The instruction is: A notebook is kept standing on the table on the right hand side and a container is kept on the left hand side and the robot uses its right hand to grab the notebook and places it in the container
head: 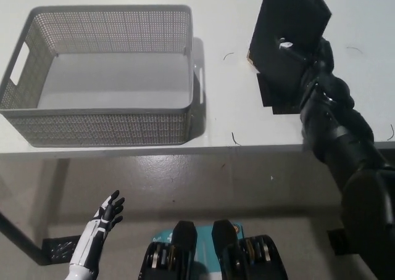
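White table [216,123] over a pale floor; its near edge runs just below the container's front wall and under the black right arm. Nearest, below the table edge, the white left hand [105,215] rests low with its fingers spread apart, holding nothing. On the table, the right hand [308,61] is at the notebook [287,21]; its fingers appear clamped on the lower right part of the black cover, though black on black hides the exact contact. The notebook stands tilted, its top beyond the fingers and leaning toward the far edge of the picture, its lower corner above a dark patch [274,98] on the tabletop just on the near side of the fingers. Judgement: the notebook is light, stiff-covered and flat, with a smooth cover likely to slip or swing open; a pinch across both covers near the spine should hold best. The grey mesh container [99,129] sits well to the left of the fingers, open-topped and empty, with bare table between. Judgement: the route leftward is unobstructed, but the notebook must clear the container's right rim and handle before release.
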Robot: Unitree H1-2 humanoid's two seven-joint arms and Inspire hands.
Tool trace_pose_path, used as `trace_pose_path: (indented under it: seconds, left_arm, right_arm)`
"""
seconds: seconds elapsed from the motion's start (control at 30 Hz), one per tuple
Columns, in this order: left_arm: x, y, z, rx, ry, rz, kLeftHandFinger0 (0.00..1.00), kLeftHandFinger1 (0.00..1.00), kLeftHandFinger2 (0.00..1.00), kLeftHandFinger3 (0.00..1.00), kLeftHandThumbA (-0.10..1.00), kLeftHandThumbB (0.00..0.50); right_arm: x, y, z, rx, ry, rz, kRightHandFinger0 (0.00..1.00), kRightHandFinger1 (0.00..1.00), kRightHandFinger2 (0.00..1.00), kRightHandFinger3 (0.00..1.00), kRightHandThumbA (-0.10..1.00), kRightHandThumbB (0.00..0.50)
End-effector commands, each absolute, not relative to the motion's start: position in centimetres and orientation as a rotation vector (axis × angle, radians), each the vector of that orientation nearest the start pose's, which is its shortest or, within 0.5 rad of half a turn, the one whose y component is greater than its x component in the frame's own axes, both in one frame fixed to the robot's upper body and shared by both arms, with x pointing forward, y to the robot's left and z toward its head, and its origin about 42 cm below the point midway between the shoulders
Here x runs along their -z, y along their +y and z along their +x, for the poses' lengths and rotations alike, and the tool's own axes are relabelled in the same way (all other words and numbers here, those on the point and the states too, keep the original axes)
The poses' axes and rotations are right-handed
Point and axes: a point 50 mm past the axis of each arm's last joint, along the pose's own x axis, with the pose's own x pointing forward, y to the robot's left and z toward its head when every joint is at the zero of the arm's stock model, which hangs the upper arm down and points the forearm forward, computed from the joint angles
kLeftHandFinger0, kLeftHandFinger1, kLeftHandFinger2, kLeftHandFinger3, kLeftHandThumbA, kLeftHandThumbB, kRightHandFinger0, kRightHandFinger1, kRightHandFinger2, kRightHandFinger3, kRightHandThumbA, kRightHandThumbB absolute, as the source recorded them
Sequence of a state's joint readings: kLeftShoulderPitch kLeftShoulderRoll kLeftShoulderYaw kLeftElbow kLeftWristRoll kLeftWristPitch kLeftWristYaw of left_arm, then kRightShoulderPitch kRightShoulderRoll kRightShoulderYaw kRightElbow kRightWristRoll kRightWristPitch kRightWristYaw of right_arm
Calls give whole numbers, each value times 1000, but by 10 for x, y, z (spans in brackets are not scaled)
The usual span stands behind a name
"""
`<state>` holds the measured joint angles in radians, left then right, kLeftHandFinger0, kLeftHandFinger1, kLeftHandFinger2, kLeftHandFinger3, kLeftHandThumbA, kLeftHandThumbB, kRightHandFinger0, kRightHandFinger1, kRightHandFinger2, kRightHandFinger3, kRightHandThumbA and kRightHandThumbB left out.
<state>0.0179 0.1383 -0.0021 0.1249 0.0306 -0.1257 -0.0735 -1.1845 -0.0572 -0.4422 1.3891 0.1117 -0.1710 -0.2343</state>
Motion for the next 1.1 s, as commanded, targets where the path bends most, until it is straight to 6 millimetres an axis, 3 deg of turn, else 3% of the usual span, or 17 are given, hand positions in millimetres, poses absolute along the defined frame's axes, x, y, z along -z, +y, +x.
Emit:
trace_pose_path:
  seconds: [0.0, 0.03, 0.17, 0.33, 0.37, 0.43, 0.47, 0.5, 0.53, 0.57, 0.6, 0.67, 0.7, 0.8, 0.87, 0.93, 1.07]
  left_arm:
    - [-80, 258, 277, 91, -50, 147, 1000, 1000, 1000, 1000, 1000, 159]
    - [-80, 257, 277, 91, -48, 148, 1000, 1000, 1000, 1000, 1000, 168]
    - [-79, 257, 276, 82, -41, 155, 1000, 1000, 1000, 1000, 1000, 150]
    - [-76, 257, 273, 71, -37, 167, 1000, 1000, 1000, 1000, 1000, 137]
    - [-76, 257, 272, 72, -36, 182, 1000, 1000, 1000, 1000, 1000, 129]
    - [-76, 257, 270, 70, -36, 174, 1000, 1000, 1000, 1000, 1000, 134]
    - [-75, 258, 269, 70, -36, 173, 1000, 1000, 1000, 1000, 1000, 135]
    - [-75, 258, 269, 72, -30, 169, 1000, 1000, 1000, 1000, 1000, 135]
    - [-74, 258, 269, 73, -31, 167, 1000, 1000, 1000, 1000, 1000, 135]
    - [-73, 258, 269, 74, -33, 170, 1000, 1000, 1000, 1000, 1000, 138]
    - [-72, 258, 269, 77, -34, 171, 1000, 1000, 1000, 1000, 1000, 135]
    - [-72, 258, 269, 81, -29, 168, 1000, 1000, 1000, 1000, 1000, 134]
    - [-73, 258, 269, 81, -26, 170, 1000, 1000, 1000, 1000, 1000, 127]
    - [-73, 258, 269, 80, -22, 178, 1000, 1000, 1000, 1000, 1000, 116]
    - [-73, 260, 270, 80, -21, 187, 1000, 1000, 1000, 1000, 1000, 121]
    - [-74, 259, 271, 80, -21, 189, 1000, 1000, 1000, 1000, 1000, 131]
    - [-74, 258, 269, 83, -25, 187, 1000, 1000, 1000, 1000, 1000, 122]
  right_arm:
    - [-300, -150, 585, 250, -46, 467, 0, 84, 479, 696, -100, 115]
    - [-303, -150, 586, 244, -62, 473, 0, 199, 694, 858, -100, 106]
    - [-311, -149, 586, 249, -95, 508, 0, 292, 762, 851, -100, 87]
    - [-317, -148, 586, 255, -120, 595, 0, 336, 710, 701, -100, 83]
    - [-321, -148, 587, 253, -123, 652, 0, 332, 728, 718, -100, 77]
    - [-334, -146, 588, 241, -141, 716, 0, 299, 753, 1000, -100, 48]
    - [-337, -145, 587, 237, -148, 727, 0, 235, 753, 886, -100, 49]
    - [-351, -143, 586, 200, -202, 734, 0, 217, 737, 612, -100, 62]
    - [-356, -143, 586, 191, -215, 741, 0, 199, 737, 662, -100, 57]
    - [-373, -140, 583, 159, -261, 769, 0, 189, 745, 658, -100, 54]
    - [-388, -137, 580, 142, -292, 788, 0, 151, 718, 748, -100, 66]
    - [-417, -130, 571, 107, -371, 795, 0, 149, 686, 730, -100, 74]
    - [-433, -126, 566, 73, -414, 800, 0, 147, 671, 778, -100, 66]
    - [-460, -115, 553, 11, -484, 816, 0, 158, 675, 827, -100, 67]
    - [-482, -100, 542, -56, -516, 819, 0, 163, 695, 990, -100, 51]
    - [-493, -86, 537, -72, -525, 806, 0, 214, 712, 912, -100, 56]
    - [-490, -55, 534, -121, -518, 720, 0, 257, 725, 826, -100, 65]
